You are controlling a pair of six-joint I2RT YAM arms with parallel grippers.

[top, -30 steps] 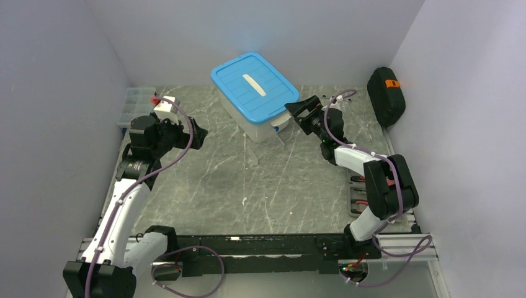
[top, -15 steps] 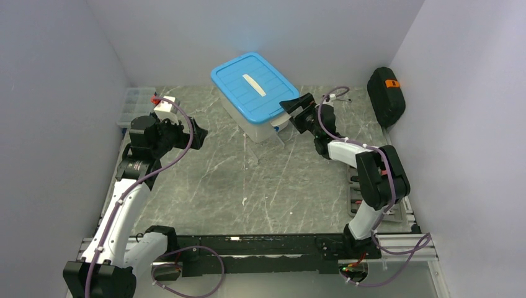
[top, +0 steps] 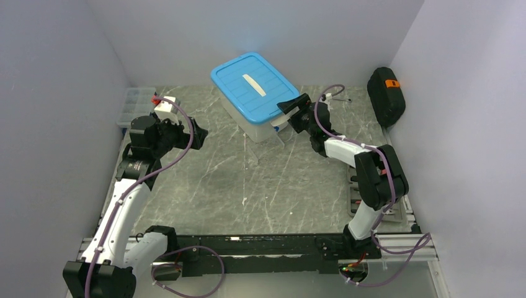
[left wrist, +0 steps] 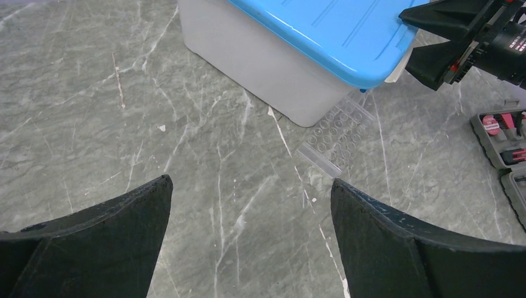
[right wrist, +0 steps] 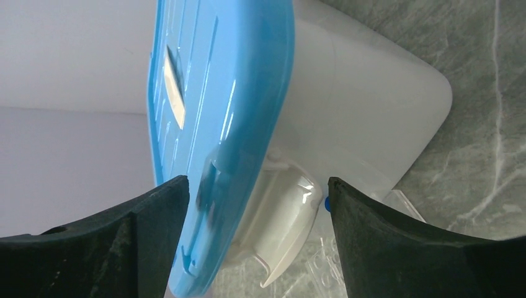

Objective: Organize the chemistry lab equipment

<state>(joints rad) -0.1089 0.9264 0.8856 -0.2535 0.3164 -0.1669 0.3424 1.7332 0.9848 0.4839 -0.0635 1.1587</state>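
Early stage. Blue-lidded bin [top: 254,84] at 12 o'clock shut, contents hidden. Right gripper [top: 290,113] wide, jaws straddling latch [right wrist: 282,205], not clamped. Left gripper [top: 198,133] wide, empty, 9 o'clock. Clear plastic tube rack [left wrist: 335,133] on bench [top: 248,186] against bin. Unsorted.

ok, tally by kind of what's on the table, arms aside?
Blue-lidded storage bin: 1
Black case: 1
Clear compartment organizer: 1
Clear tube rack: 1
Open tool case with red-handled tools: 1
Total: 5 clearly identifiable
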